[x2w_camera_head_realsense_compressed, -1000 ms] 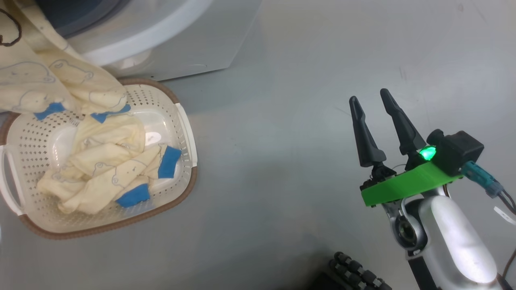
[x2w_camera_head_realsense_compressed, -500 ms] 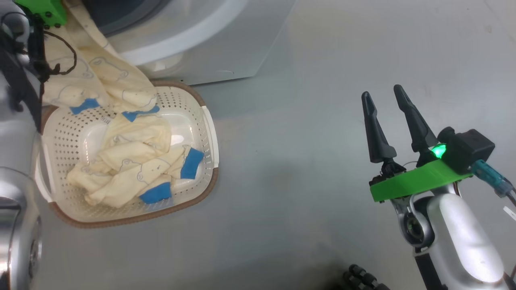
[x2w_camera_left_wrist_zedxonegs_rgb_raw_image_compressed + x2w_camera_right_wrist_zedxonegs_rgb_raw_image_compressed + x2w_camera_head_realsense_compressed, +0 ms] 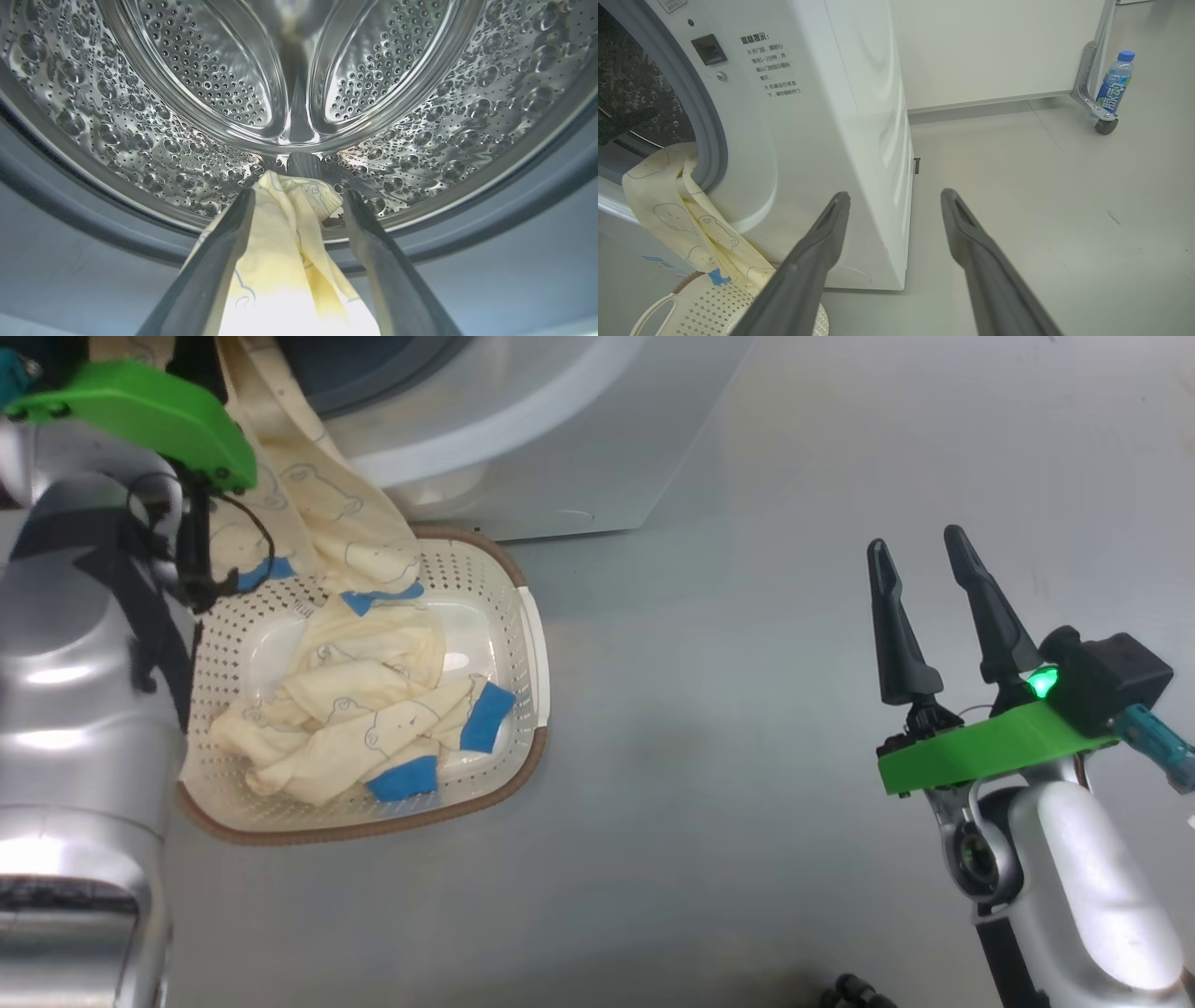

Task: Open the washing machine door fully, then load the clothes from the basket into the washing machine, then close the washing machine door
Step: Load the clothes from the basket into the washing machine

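The washing machine (image 3: 560,457) stands open, and its door is out of view. My left gripper (image 3: 299,196) reaches into the mouth of the steel drum (image 3: 187,70), open, with a cream cloth (image 3: 280,242) lying loose between its fingers. That cloth (image 3: 345,523) hangs out of the opening and down into the basket (image 3: 373,826). More cream and blue clothes (image 3: 355,709) lie in the basket. My right gripper (image 3: 913,541) hovers open over bare floor, far right of the basket. In the right wrist view it (image 3: 895,195) points past the machine's side (image 3: 822,116).
My left forearm (image 3: 84,663) covers the basket's left side. A blue-capped bottle (image 3: 1113,84) stands by a castor (image 3: 1104,126) at the far wall. Grey floor spreads to the right of the machine and the basket (image 3: 705,308).
The head camera has swung left, so the basket and machine sit further right in the picture and my left arm has come into it. The right gripper stays open and still.
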Motion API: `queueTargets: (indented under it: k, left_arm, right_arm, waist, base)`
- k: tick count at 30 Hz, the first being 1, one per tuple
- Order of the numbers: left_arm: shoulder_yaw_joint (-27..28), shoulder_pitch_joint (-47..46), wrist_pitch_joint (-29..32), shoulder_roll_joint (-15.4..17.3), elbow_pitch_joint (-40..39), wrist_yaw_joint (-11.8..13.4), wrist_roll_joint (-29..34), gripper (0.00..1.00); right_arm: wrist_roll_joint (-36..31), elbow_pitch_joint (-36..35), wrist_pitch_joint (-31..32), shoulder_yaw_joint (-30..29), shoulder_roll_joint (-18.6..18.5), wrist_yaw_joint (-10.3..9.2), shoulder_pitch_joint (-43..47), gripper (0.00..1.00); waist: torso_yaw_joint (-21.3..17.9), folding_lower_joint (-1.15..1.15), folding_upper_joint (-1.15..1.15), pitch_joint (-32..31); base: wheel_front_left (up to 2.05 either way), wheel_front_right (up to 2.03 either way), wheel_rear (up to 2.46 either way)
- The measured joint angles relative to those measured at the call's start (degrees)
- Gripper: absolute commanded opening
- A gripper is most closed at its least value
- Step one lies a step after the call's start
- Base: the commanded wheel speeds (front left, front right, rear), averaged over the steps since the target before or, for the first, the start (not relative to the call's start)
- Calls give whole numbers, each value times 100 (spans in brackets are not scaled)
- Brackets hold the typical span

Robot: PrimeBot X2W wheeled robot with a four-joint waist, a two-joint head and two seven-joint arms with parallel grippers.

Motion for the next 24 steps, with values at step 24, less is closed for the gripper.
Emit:
queueTargets:
  k: [24]
  left_arm:
    - [125,3812,-9,-35,-3899,382,-293,100]
  right_arm:
    - [-76,-100,0,-157,-44,0,90,100]
  waist:
    - [422,0,0,-2]
  base:
    - [0,0,0]
